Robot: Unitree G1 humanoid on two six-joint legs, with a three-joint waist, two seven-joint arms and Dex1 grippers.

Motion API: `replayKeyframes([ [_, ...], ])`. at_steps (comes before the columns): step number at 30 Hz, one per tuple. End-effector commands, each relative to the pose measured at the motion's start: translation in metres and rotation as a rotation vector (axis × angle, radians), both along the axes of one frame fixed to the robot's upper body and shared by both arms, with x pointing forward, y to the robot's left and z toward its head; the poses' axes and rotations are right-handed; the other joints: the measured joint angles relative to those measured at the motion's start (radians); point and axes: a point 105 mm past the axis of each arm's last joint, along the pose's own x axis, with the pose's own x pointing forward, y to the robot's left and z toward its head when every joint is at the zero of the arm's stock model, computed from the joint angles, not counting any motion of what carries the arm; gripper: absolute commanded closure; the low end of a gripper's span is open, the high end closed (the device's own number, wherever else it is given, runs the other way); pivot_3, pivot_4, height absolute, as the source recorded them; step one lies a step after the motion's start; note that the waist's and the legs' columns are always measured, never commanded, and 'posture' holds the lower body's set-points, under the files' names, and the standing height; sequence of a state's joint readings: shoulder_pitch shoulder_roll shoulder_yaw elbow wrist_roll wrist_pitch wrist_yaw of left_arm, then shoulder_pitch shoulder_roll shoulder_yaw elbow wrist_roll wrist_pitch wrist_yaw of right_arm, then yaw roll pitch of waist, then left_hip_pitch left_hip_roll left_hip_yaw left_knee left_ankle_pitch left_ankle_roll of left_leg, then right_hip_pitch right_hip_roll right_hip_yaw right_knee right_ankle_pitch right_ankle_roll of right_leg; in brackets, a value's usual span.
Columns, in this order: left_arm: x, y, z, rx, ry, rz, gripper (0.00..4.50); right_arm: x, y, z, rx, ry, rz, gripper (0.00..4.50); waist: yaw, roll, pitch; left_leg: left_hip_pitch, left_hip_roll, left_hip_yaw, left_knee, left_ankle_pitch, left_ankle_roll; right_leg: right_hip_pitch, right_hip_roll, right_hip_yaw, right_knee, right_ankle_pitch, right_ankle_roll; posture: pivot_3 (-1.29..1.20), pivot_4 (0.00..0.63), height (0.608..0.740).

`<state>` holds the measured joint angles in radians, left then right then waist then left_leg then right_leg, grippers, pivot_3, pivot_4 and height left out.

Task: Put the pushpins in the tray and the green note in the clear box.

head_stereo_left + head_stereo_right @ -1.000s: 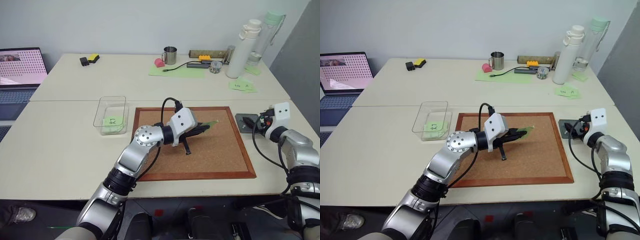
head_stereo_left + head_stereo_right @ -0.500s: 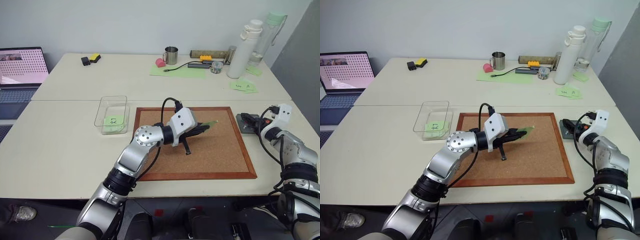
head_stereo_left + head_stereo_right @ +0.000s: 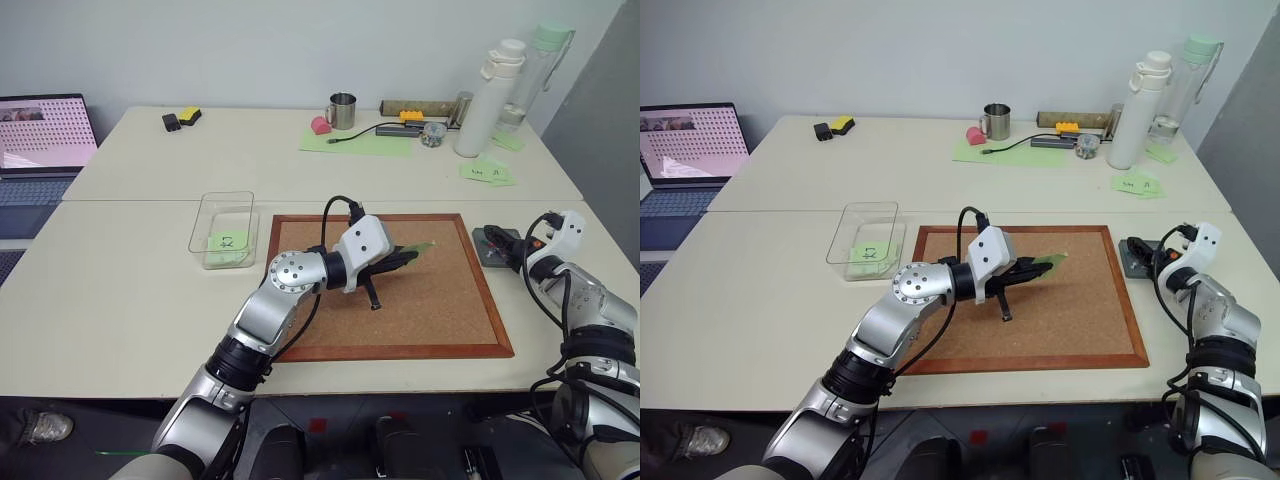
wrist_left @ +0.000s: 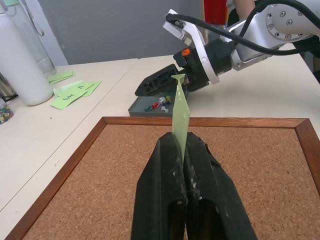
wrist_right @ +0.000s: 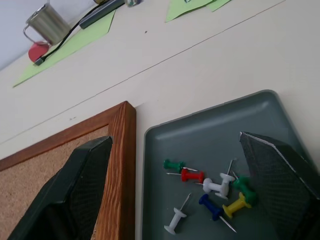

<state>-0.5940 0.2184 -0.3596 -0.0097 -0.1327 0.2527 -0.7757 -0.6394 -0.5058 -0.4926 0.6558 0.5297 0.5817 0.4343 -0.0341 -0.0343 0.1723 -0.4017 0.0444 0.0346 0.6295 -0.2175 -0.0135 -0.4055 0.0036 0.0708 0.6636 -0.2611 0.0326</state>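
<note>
Note [image 4: 180, 107] pinched edge-on in clenched left gripper [image 4: 184, 150] above corkboard [image 3: 440, 300] centre | advice: carry it level toward clear box [image 3: 222, 230] at 9 o'clock, release low inside | pushpins [image 5: 210, 187] lay in tray [image 5: 220, 125] at 3 o'clock | right gripper [image 5: 175, 185] hung spread, empty, over tray | left forearm lay level, pointing rightward.

I see my right gripper [image 5: 175, 190] rolled over on its wrist since a second ago, its white housing now tipped up and back while its spread fingers hang over the tray [image 5: 220, 135] of pushpins [image 5: 210, 192].
</note>
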Motion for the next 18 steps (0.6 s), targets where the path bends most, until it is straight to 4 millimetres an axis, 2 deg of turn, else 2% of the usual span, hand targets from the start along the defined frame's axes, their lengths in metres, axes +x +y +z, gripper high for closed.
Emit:
replayKeyframes([
  [1,-0.005,-0.002,0.016,-0.035,-0.055,-0.02,4.5,0.002,-0.01,0.023,0.134,-0.062,-0.049,0.26,0.0,0.0,0.0,0.0,0.0,0.0,0.0,0.0,0.0,0.0,0.0,0.0,0.0,0.0,0.0,0.0,0.15,0.74],
  [4,-0.005,-0.002,0.016,-0.034,-0.056,-0.019,4.5,0.002,-0.013,0.028,0.137,-0.07,-0.057,0.26,0.0,0.0,0.0,0.0,0.0,0.0,0.0,0.0,0.0,0.0,0.0,0.0,0.0,0.0,0.0,0.0,0.15,0.74],
  [8,-0.004,0.0,0.017,-0.038,-0.059,-0.011,4.5,0.0,-0.017,0.045,0.108,-0.11,-0.045,0.26,0.0,0.0,0.0,0.0,0.0,0.0,0.0,0.0,0.0,0.0,0.0,0.0,0.0,0.0,0.0,0.0,0.15,0.74],
  [18,-0.002,0.003,0.017,-0.056,-0.045,0.012,4.5,-0.009,-0.002,0.069,0.09,-0.167,0.065,0.26,0.0,0.0,0.0,0.0,0.0,0.0,0.0,0.0,0.0,0.0,0.0,0.0,0.0,0.0,0.001,0.0,0.15,0.74],
])
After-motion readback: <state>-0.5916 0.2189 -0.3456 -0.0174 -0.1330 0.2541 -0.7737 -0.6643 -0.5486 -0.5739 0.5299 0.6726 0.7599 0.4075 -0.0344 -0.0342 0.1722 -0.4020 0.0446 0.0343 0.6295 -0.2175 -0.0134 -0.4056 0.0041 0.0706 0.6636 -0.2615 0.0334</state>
